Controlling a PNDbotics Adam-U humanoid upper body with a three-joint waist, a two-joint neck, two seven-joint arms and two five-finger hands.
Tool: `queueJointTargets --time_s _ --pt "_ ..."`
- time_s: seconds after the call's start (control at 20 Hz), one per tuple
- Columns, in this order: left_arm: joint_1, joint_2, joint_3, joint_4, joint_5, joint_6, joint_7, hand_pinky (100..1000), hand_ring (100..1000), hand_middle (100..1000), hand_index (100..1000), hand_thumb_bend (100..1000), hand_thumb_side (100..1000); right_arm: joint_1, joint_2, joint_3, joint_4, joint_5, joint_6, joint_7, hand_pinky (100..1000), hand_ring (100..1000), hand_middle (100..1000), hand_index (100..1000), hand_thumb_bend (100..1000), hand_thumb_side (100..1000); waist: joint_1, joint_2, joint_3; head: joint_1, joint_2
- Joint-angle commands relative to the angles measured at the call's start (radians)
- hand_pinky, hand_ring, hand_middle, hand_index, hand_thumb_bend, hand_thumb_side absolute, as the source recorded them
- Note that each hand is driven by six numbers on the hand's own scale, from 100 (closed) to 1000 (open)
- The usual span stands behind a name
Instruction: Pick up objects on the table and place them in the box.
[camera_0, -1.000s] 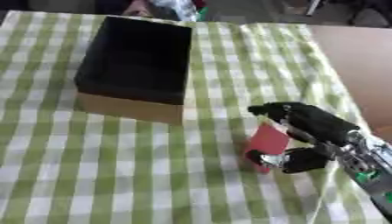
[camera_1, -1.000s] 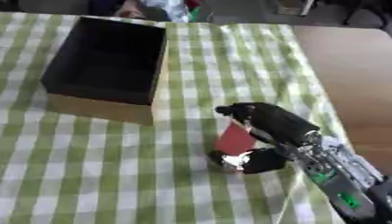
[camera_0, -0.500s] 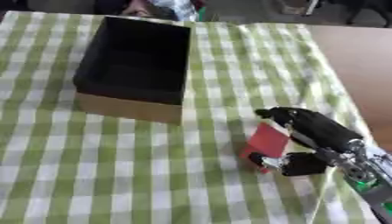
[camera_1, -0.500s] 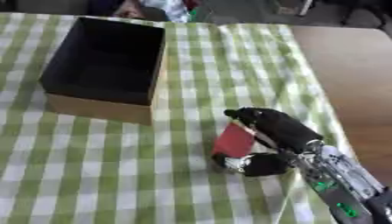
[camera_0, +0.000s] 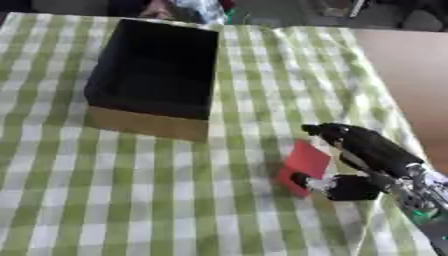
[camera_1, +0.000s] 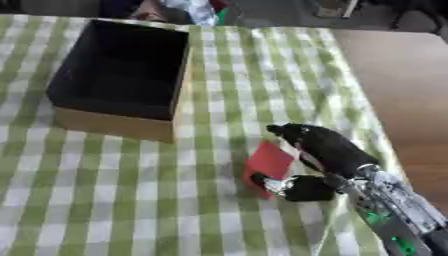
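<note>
A red block (camera_0: 306, 162) lies on the green-checked cloth, right of centre. My right hand (camera_0: 363, 150) comes in from the lower right and is curled over the red object's right side, fingers above it and thumb (camera_0: 337, 185) at its lower edge. I cannot tell whether the red object is lifted off the cloth. An open cardboard box (camera_0: 157, 75) with a dark inside stands at the upper left, apart from the hand. My left hand shows in neither view.
The cloth (camera_0: 131, 200) covers most of the table. Bare brown table top (camera_0: 407, 65) shows along the right side. Some clutter, partly shiny, lies past the far edge (camera_0: 188, 7) behind the box.
My right hand has slid slightly down and to the right with the red object still under its fingers. The box has not moved.
</note>
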Motion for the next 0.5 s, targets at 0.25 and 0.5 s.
queueJointTargets --time_s 0.25,0.5 --pt "-0.006 0.017 0.0 -0.018 -0.004 0.002 -0.001 809 533 664 729 210 749 0.002 0.015 -0.015 -0.017 0.031 0.03 0.038 815 840 825 1000 483 1000 -0.012 -0.025 0.001 -0.003 -0.004" --pt "-0.006 0.016 -0.002 -0.018 -0.004 0.003 -0.003 810 533 664 727 208 750 0.004 0.031 -0.019 -0.017 0.049 0.056 0.06 809 835 819 1000 469 1000 -0.012 -0.022 0.002 -0.006 -0.004"
